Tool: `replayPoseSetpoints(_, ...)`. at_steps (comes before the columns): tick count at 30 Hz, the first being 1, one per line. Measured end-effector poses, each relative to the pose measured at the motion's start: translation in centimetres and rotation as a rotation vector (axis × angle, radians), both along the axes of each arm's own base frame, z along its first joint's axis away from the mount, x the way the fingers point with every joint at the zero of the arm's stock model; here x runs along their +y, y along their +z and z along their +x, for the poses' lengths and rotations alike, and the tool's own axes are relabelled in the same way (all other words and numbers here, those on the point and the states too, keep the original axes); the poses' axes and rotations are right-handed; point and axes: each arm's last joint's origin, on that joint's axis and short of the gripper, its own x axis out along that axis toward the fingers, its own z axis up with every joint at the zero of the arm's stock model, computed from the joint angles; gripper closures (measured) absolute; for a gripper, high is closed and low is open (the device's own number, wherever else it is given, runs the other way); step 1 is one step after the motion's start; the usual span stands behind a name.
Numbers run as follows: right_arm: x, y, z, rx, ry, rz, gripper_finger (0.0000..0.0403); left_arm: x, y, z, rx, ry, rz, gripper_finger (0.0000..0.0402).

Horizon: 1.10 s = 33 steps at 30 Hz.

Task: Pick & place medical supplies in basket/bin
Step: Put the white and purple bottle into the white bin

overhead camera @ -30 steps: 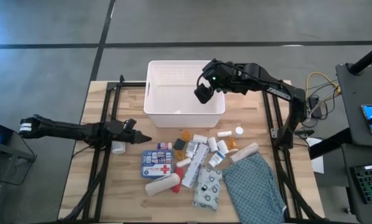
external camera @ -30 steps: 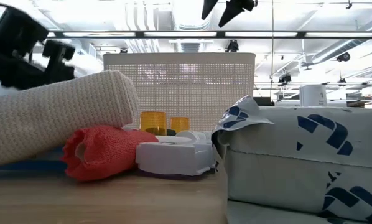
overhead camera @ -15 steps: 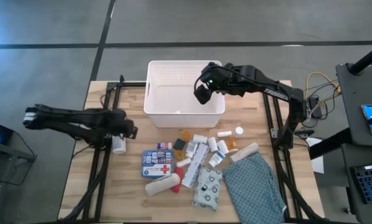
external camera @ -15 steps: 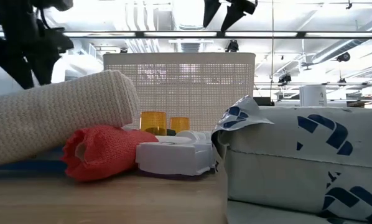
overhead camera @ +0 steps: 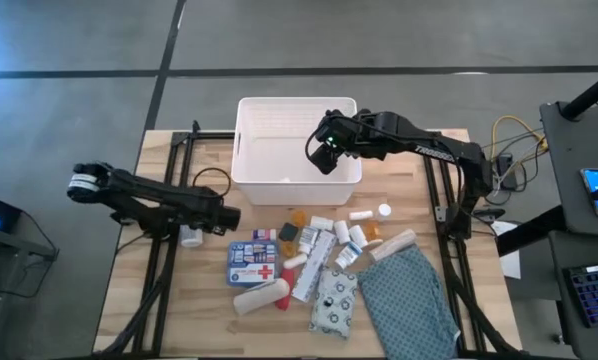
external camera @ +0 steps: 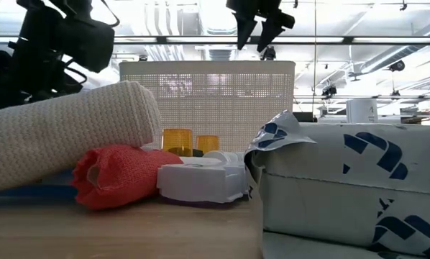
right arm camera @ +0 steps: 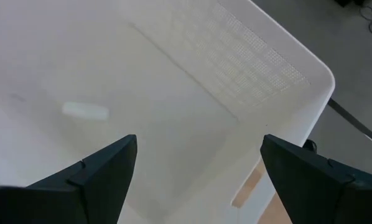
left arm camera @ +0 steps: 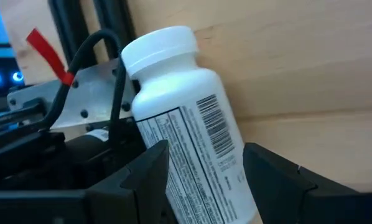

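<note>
A white pill bottle [left arm camera: 173, 93] lies on its side on the wood table by the left frame rail [overhead camera: 190, 237]. My left gripper [left arm camera: 204, 152] points steeply down over it [overhead camera: 229, 217], open, and in the wrist view its fingers stand on either side of the bottle's lower body. My right gripper [right arm camera: 198, 155] hangs open and empty above the white lattice basket [overhead camera: 241, 140], near its right wall [overhead camera: 324, 155]. One small white item [right arm camera: 85, 111] lies on the basket's floor. The other supplies lie in a heap in front of the basket, among them a blue first-aid box [overhead camera: 252, 264]. My left gripper comes at the pill bottle from above, slanting, its fingers [left arm camera: 152, 162] on either side of the label end [left arm camera: 198, 149]. Whether they touch the bottle I cannot tell. The bottle rests on the table on its side.
Near the heap lie orange vials [overhead camera: 297, 217], a red roll [overhead camera: 262, 296], a patterned pouch [overhead camera: 336, 300] and a large teal cloth [overhead camera: 404, 300]. Black frame rails [overhead camera: 164, 260] run along both table sides. Bare wood lies at the near left [overhead camera: 194, 320].
My left arm has moved sideways, and its gripper has tipped from level to pointing steeply down over the pill bottle, which has stayed in place. My right gripper has sunk a little toward the basket, still open.
</note>
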Motion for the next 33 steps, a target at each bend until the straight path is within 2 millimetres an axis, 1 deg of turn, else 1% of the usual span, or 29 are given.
replayPoseSetpoints(5, -0.3, -0.7, 0.1, 0.022, -0.004, 0.003, 0.0074, 0.0, -0.1, -0.4, 0.024, 0.051, 0.019, 0.0215)
replayPoseSetpoints(9, -0.6, -1.0, 0.0, 0.040, -0.001, 0.000, 0.0074, 0.0, -1.2, -0.8, 0.024, 0.061, 0.022, 0.0215)
replayPoseSetpoints(12, -0.9, -1.1, -0.1, 0.049, -0.002, -0.002, 0.0074, 0.0, -1.3, -0.5, 0.034, 0.064, 0.023, 0.0215)
replayPoseSetpoints(16, -1.6, -1.2, -0.3, 0.053, -0.019, -0.002, 0.0074, 0.0, -1.0, 0.2, -0.035, 0.065, 0.018, 0.0215)
replayPoseSetpoints(20, -2.3, -1.2, -0.4, 0.060, -0.025, -0.007, 0.0074, -0.1, -0.1, 2.1, -0.227, 0.052, 0.004, 0.0215)
replayPoseSetpoints(21, -2.5, -1.2, -0.5, 0.058, -0.027, -0.006, 0.0074, -0.1, 0.2, 2.4, -0.248, 0.034, 0.009, 0.0215)
replayPoseSetpoints(25, -3.0, -1.1, -0.5, 0.049, -0.033, -0.008, 0.0074, 0.1, 3.0, 3.0, -0.284, -0.018, 0.092, 0.0215)
replayPoseSetpoints(28, -3.2, -1.1, -0.5, 0.046, -0.034, -0.009, 0.0074, 0.3, 3.8, 2.8, -0.256, -0.032, 0.151, 0.0215)
replayPoseSetpoints(30, -3.2, -1.1, -0.5, 0.046, -0.034, -0.009, 0.0074, 0.3, 3.6, 3.0, -0.277, -0.035, 0.167, 0.0215)
replayPoseSetpoints(33, -3.2, -1.3, -0.4, 0.042, -0.033, -0.009, 0.0074, 0.2, 1.8, 3.8, -0.366, -0.034, 0.130, 0.0215)
